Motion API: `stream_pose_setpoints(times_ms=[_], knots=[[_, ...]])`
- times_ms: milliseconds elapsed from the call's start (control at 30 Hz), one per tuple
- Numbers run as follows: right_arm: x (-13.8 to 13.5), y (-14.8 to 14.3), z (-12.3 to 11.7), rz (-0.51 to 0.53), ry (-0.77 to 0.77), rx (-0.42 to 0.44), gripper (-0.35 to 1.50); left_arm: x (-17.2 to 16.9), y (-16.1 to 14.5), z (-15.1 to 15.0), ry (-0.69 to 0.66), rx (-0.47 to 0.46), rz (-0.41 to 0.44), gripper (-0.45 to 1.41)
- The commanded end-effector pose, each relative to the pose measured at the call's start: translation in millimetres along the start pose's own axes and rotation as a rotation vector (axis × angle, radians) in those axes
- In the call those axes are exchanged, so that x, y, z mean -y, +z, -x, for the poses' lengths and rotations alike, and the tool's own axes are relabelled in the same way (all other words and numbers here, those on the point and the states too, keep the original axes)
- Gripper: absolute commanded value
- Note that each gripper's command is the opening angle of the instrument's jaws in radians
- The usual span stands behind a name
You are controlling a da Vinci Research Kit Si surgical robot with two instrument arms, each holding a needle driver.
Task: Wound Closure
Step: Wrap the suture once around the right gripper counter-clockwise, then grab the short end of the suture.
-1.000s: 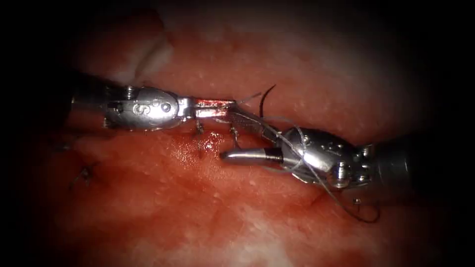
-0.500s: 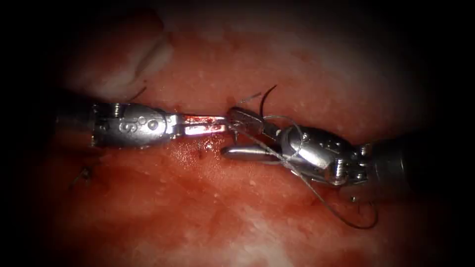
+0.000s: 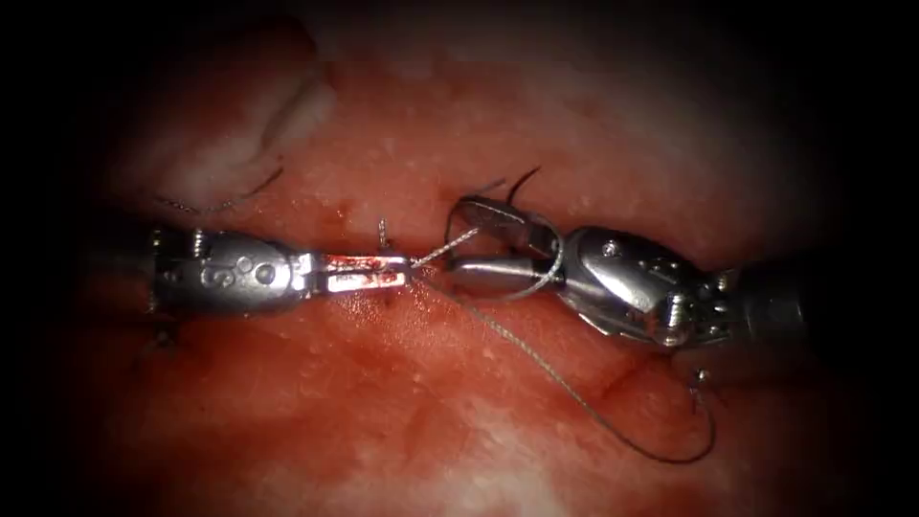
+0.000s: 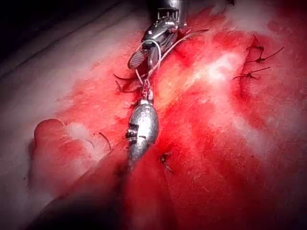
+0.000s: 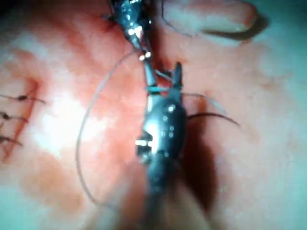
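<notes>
My left tool (image 3: pixel 410 266) lies over the cut (image 3: pixel 345 222) with its jaws shut on the thread (image 3: pixel 536 359) at their tip. The thread runs taut from there to my right tool (image 3: pixel 455 241), whose jaws stand open with a loop of thread wound round them. Past the loop it trails down and right in a long arc over the tissue (image 3: pixel 402 421). A thin dark curve (image 3: pixel 517 187), seemingly the needle, lies on the tissue behind the right jaws, held by neither tool. The left wrist view shows the left tool (image 4: pixel 145 88) meeting the right tool (image 4: pixel 146 56).
A short stitch end (image 3: pixel 383 230) stands up at the cut beside the left jaws. A loose strand (image 3: pixel 220 201) lies at the far left. Finished stitches (image 4: pixel 254 57) sit further along the tissue. Red fluid (image 3: pixel 383 306) wets the area below the tools.
The left tool has drawn back to the left with the thread in its jaws. The right tool has risen and narrowed its jaws, and the thread between them has pulled straight.
</notes>
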Motion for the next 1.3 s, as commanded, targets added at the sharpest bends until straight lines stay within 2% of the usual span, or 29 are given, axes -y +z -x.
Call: stream_pose_setpoints(times_ms=[33, 167, 367, 467, 567, 633, 700, 833, 900, 1067, 1167, 1300], knots=[[0.3, 0.6, 0.8, -0.004, 0.009, -0.004, 0.29, -0.3, 0.7, 0.8, 0.001, -0.002, -0.002, -0.45], [0.3, 0.8, 0.9, 0.031, 0.023, -0.009, 0.27, -0.9, 1.4, 0.9, 0.003, 0.001, -0.004, -0.45], [0.2, 0.6, 1.2, 0.134, 0.104, -0.025, 0.42, -2.4, 2.7, 0.4, 0.002, -0.003, 0.013, -0.45], [0.1, 0.0, 1.4, 0.208, 0.148, 0.006, 0.42, -3.2, 3.1, 0.1, 0.001, -0.002, 0.023, -0.45], [-0.1, -0.7, 2.1, 0.271, 0.248, 0.032, 0.31, -4.1, 3.4, -0.2, 0.001, -0.002, 0.03, -0.45], [-0.6, -0.9, 2.8, 0.309, 0.312, 0.036, 0.31, -4.6, 3.5, -0.4, 0.001, -0.003, 0.034, -0.45], [-1.0, -1.0, 3.5, 0.328, 0.373, 0.039, 0.32, -5.0, 3.7, -0.7, -0.001, -0.003, 0.039, -0.45], [-1.4, -1.2, 5.2, 0.336, 0.505, 0.101, 0.51, -5.3, 4.0, -1.3, -0.005, -0.004, 0.046, -0.45], [-1.5, -1.3, 5.7, 0.348, 0.559, 0.113, 0.51, -5.3, 4.1, -1.5, -0.007, -0.005, 0.047, -0.45], [-2.1, -0.6, 5.8, 0.39, 0.708, 0.128, 0.52, -5.5, 4.4, -1.6, -0.007, -0.004, 0.051, -0.45], [-2.2, -0.2, 5.9, 0.412, 0.778, 0.133, 0.61, -5.6, 4.4, -1.7, -0.007, -0.001, 0.053, -0.45], [-2.4, 0.5, 6.0, 0.436, 0.829, 0.138, 0.64, -5.7, 4.4, -1.7, -0.007, -0.001, 0.054, -0.45]])
